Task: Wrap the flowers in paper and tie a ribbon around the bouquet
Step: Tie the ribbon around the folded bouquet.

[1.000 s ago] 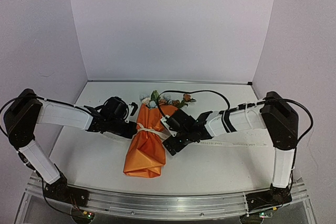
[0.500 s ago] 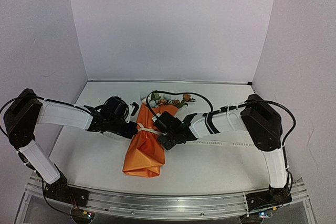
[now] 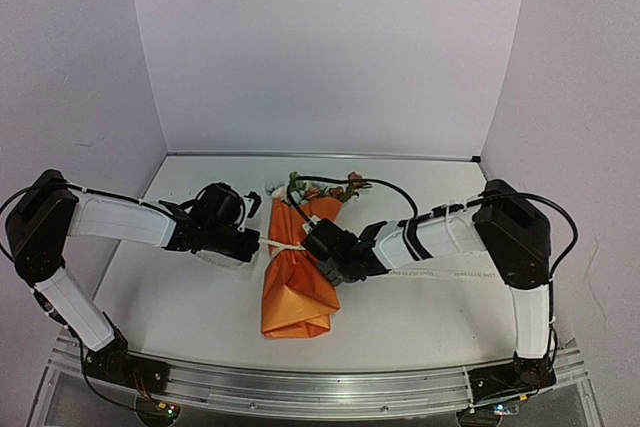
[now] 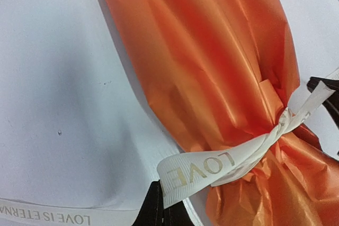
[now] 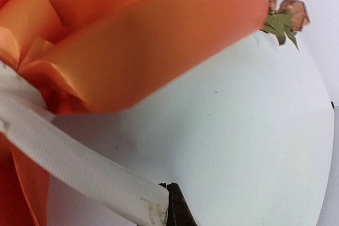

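The bouquet point(image 3: 300, 282) lies mid-table, a cone of orange paper point(image 4: 212, 67) with the flowers point(image 3: 320, 188) poking out of its far, wide end. A white ribbon point(image 4: 212, 165) printed with gold letters is knotted round its waist. My left gripper point(image 3: 256, 243) sits just left of the bundle, shut on one ribbon end point(image 3: 272, 244); its dark fingertips point(image 4: 159, 211) pinch the strip. My right gripper point(image 3: 326, 256) presses against the bundle's right side, shut on the other ribbon end point(image 5: 79, 168). Rust blooms and leaves point(image 5: 286, 17) show past the paper point(image 5: 132, 41).
A loose length of ribbon point(image 3: 450, 274) trails over the white table point(image 3: 180, 297) to the right, under the right arm. Another stretch point(image 4: 47, 216) lies flat beside the left gripper. Lilac walls close in the back and both sides.
The right arm shifted slightly beside the bouquet, its jaws shut on the ribbon. The bouquet's narrow end swung a little rightward. The left arm stayed put.
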Controlling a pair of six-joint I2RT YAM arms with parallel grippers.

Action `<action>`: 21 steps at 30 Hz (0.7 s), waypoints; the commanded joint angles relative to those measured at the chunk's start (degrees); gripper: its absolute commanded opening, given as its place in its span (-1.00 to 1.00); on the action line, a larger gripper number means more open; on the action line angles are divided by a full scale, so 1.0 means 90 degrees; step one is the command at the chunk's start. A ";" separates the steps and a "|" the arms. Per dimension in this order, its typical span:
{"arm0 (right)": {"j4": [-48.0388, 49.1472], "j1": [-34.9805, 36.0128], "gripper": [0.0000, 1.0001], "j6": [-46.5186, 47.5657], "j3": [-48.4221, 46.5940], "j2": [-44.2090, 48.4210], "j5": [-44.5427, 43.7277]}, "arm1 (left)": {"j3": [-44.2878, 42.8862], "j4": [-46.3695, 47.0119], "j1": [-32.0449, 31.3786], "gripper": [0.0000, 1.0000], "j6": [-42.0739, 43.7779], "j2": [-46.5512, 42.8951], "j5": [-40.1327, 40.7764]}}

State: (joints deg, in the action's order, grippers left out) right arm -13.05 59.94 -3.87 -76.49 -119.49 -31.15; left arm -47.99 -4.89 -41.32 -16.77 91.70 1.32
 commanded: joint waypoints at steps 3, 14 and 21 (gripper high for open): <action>-0.0400 0.0017 -1.00 -0.0806 0.0874 0.1473 -0.0816 | -0.0210 0.0015 -0.0038 -1.00 -0.0221 -0.0459 0.0606; -0.1635 -0.0681 -1.00 -0.3433 0.2713 0.2768 -0.0794 | 0.0484 -0.0165 0.0088 -1.00 -0.1552 -0.0320 0.1113; -0.1782 -0.1284 -1.00 -0.4238 0.3820 0.3659 -0.0542 | 0.1032 0.0054 0.0675 -1.00 -0.1789 -0.0499 0.0574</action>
State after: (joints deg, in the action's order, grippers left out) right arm -14.50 54.28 -33.66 -47.78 -90.89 -27.25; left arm -41.77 2.92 -42.58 -29.51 89.46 -4.39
